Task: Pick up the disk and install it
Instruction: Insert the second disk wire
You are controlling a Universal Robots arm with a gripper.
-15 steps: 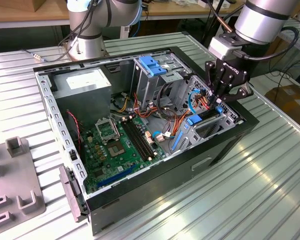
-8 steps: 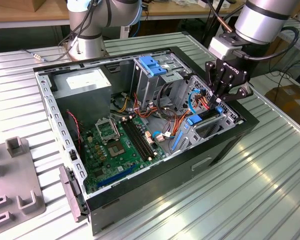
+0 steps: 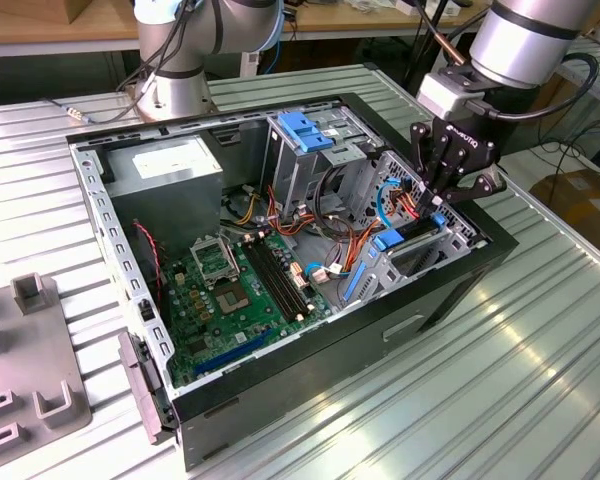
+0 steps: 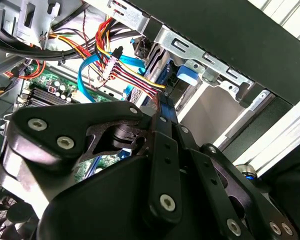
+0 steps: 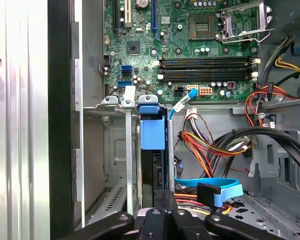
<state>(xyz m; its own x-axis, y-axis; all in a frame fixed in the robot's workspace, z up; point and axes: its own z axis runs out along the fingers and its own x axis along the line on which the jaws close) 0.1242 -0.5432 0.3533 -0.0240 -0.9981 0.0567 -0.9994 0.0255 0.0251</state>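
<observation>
The open computer case is seen on the metal table. At its 3 o'clock side, the gripper is shut on nothing at the top of the disk, which is held upright in the drive bay.

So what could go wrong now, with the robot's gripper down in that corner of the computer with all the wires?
Two things, maybe. The gripper sits right beside the loose coloured wires and the blue flat cable, so it could snag or tug one. The disk stands on edge in a narrow metal slot; if it goes in a bit crooked, it might jam against the metal.
</observation>
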